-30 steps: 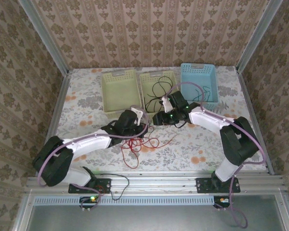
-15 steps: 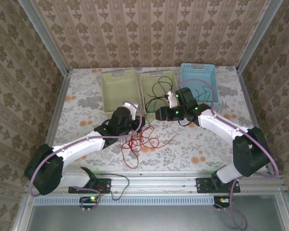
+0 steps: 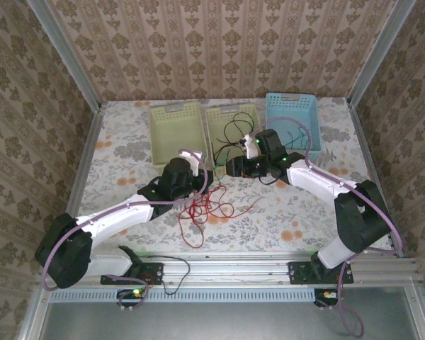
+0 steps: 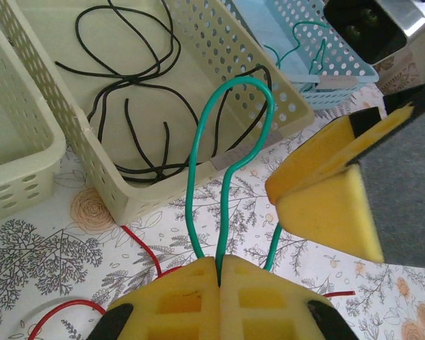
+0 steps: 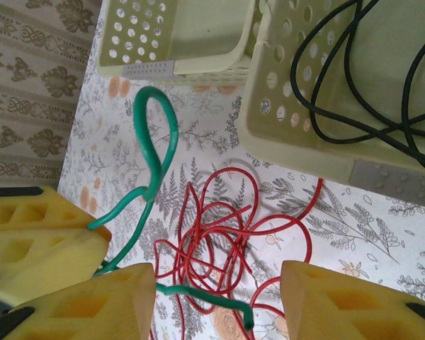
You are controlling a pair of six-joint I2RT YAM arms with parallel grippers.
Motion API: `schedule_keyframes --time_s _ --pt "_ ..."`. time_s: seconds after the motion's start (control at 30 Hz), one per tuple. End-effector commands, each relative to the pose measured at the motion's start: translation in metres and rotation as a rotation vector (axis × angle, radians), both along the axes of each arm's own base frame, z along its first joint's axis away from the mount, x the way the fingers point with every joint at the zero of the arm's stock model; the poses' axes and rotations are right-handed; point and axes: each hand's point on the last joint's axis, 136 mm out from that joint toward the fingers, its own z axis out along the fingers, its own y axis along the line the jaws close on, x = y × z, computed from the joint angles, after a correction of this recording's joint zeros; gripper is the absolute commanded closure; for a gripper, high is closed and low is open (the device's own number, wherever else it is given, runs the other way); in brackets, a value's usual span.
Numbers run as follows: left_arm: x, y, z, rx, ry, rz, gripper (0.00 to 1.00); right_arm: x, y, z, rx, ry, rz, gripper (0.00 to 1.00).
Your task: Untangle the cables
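Left arm (image 3: 120,216) — extended forward and inward; left gripper (image 4: 219,265) pads pressed together on a green cable (image 4: 271,110). Right arm (image 3: 319,180) — elbow folded, forearm reaching left; right gripper (image 5: 218,283) jaws parted, close beside the left gripper.

Lab test cell: aluminium frame (image 3: 227,265), wallpapered panels (image 3: 227,49) (mock-home look).
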Motion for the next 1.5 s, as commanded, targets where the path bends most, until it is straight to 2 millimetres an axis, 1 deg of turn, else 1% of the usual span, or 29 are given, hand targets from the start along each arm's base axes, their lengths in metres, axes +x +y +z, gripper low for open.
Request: schedule_keyframes --time_s 0.0,0.07,0.13,0.17,0.2,0.27,0.33,0.37,0.43,0.5,0.53,0.6,0.77,0.87,0.93,1.0,1.07,1.17,1.27,1.33,1.37,1.43,1.47 --pt "0.003 0.004 0.007 -0.028 -0.015 0.023 1.0 -0.001 0.007 0.001 0.047 0.014 0.017 0.6" --pt "0.004 0.004 0.007 -0.029 -0.016 0.027 1.0 0.002 0.008 0.003 0.053 0.016 0.004 0.82" --pt "0.004 0.004 0.006 -0.029 -0.013 0.031 1.0 0.004 0.007 0.004 0.054 0.007 -0.008 0.96" --pt "0.004 0.005 0.005 -0.029 -0.01 0.034 1.0 0.005 0.005 0.004 0.049 0.0 -0.018 1.0" --pt "0.005 0.006 0.004 -0.029 -0.007 0.036 1.0 0.006 0.003 0.004 0.041 -0.007 -0.03 1.0" --pt "0.006 0.009 0.001 -0.034 0.005 0.053 0.84 0.008 -0.003 0.004 0.019 -0.019 -0.056 1.0" --pt "0.008 0.014 -0.002 -0.047 0.015 0.072 0.75 0.011 -0.011 0.004 -0.002 -0.024 -0.084 1.0" --pt "0.009 0.018 -0.004 -0.056 0.021 0.088 0.72 0.012 -0.016 0.003 -0.009 -0.023 -0.101 1.0" --pt "0.011 0.024 -0.006 -0.078 0.033 0.105 0.74 0.014 -0.026 0.003 -0.012 -0.018 -0.134 1.0" --pt "0.012 0.028 -0.01 -0.086 0.043 0.116 0.83 0.017 -0.035 0.004 0.002 -0.014 -0.164 1.0" --pt "0.013 0.029 -0.011 -0.088 0.047 0.118 0.84 0.017 -0.038 0.005 0.014 -0.01 -0.17 1.0" --pt "0.012 0.028 -0.012 -0.088 0.05 0.109 0.84 0.017 -0.041 0.009 0.035 -0.009 -0.175 1.0" --pt "0.008 0.012 -0.002 -0.134 0.037 0.022 0.68 0.016 -0.045 0.017 0.056 -0.018 -0.169 1.0" --pt "0.009 0.01 -0.001 -0.14 0.04 0.018 0.63 0.021 -0.054 0.026 0.068 -0.043 -0.21 1.0" --pt "0.011 0.011 -0.003 -0.135 0.041 0.032 0.6 0.031 -0.07 0.032 0.063 -0.058 -0.273 1.0" --pt "0.013 0.015 -0.009 -0.114 0.054 0.06 0.57 0.045 -0.097 0.037 0.035 -0.081 -0.378 1.0" --pt "0.015 0.022 -0.018 -0.077 0.074 0.101 0.52 0.062 -0.137 0.037 -0.016 -0.088 -0.539 1.0" --pt "0.017 0.035 -0.033 0.004 0.107 0.159 0.49 0.082 -0.19 0.04 -0.052 -0.114 -0.753 1.0" --pt "0.014 0.043 -0.04 0.047 0.123 0.179 0.44 0.098 -0.232 0.04 -0.07 -0.144 -0.928 1.0" --pt "0.013 0.047 -0.043 0.06 0.131 0.191 0.42 0.108 -0.25 0.039 -0.087 -0.162 -1.0 1.0" --pt "0.012 0.05 -0.043 0.065 0.131 0.197 0.42 0.113 -0.256 0.038 -0.098 -0.17 -1.02 1.0" --pt "0.01 0.054 -0.043 0.074 0.131 0.208 0.41 0.123 -0.264 0.035 -0.116 -0.176 -1.044 1.0" --pt "0.008 0.057 -0.043 0.08 0.132 0.214 0.41 0.13 -0.265 0.033 -0.124 -0.185 -1.041 0.98"
